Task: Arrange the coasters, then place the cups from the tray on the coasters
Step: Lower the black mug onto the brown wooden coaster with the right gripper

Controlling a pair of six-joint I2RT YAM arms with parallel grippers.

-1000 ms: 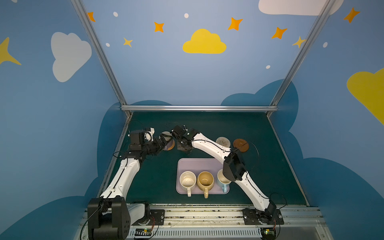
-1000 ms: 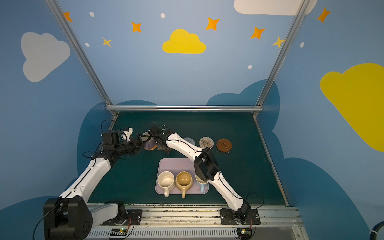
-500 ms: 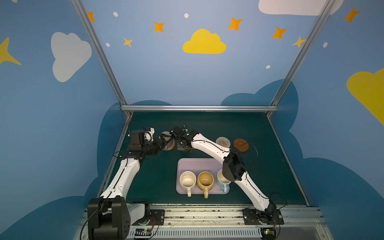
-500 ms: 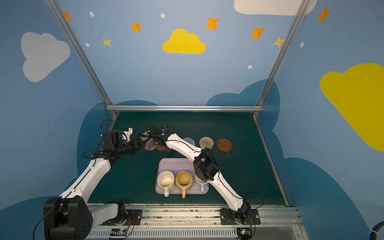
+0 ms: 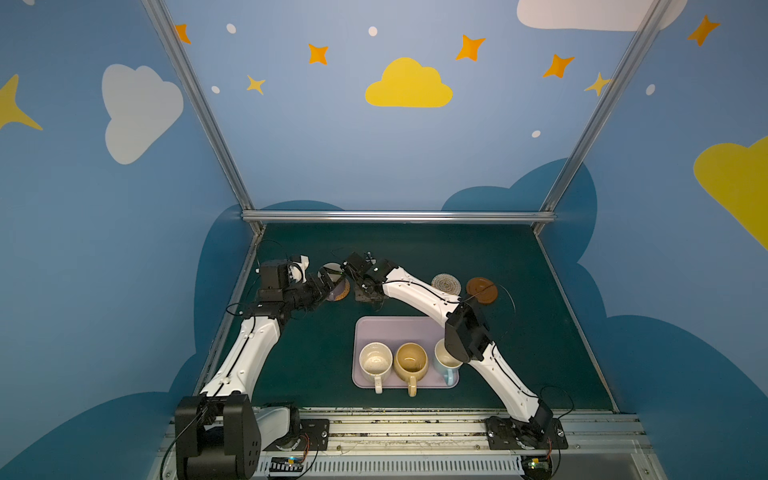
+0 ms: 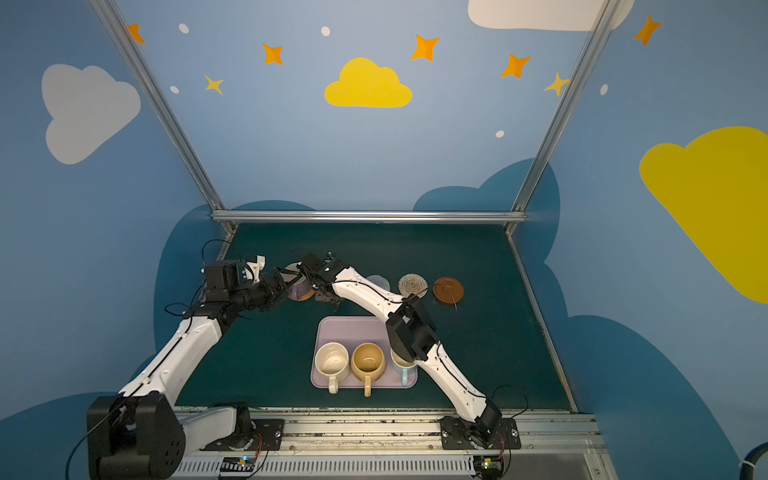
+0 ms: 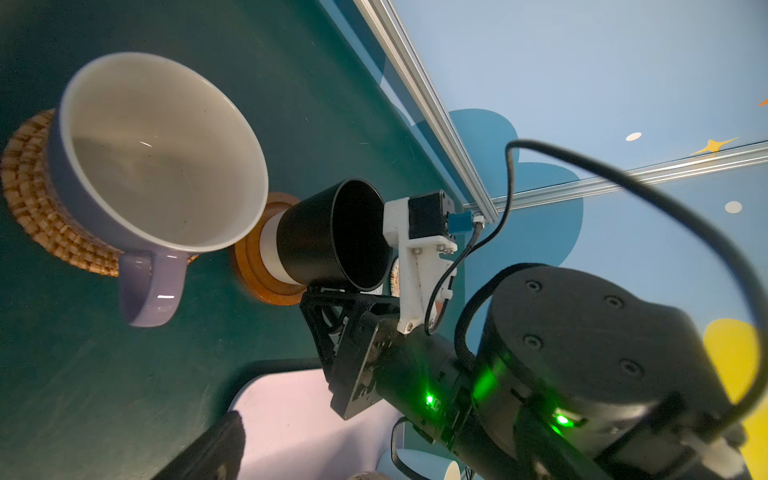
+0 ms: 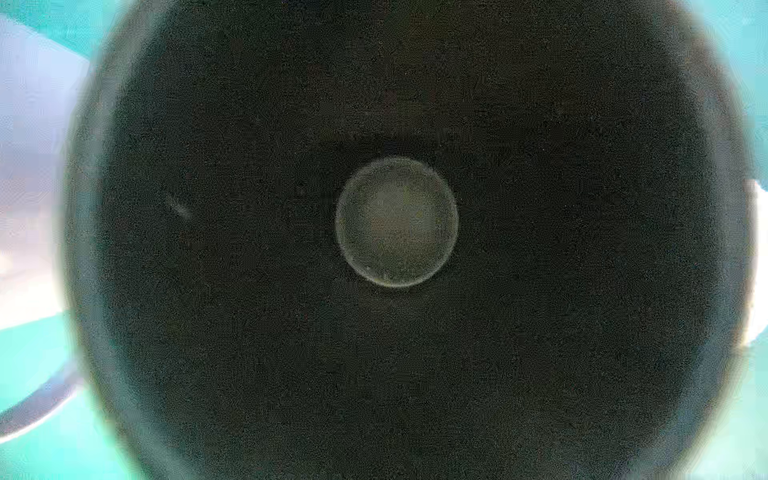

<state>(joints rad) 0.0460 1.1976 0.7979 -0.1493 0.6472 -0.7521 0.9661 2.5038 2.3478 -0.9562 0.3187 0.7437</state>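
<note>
Change vs 1 s ago: almost none; both arms sit where they were. R gripper point(image 5: 368, 293), centre-left in both top views, is at black mug point(image 7: 332, 237) on wood coaster point(image 7: 253, 278); fingers hidden, grip can't be told. L gripper point(image 5: 328, 286) fingers spread, beside lavender mug point(image 7: 158, 153) on rattan coaster point(image 7: 37, 199). R arm covers part of blue mug point(image 5: 444, 360) on tray point(image 5: 399, 328), next to yellow mug point(image 5: 410, 362) and cream mug point(image 5: 375, 360).

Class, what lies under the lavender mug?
A tan rattan coaster, its woven edge showing around the lavender mug. The coaster's middle is hidden beneath the mug.
</note>
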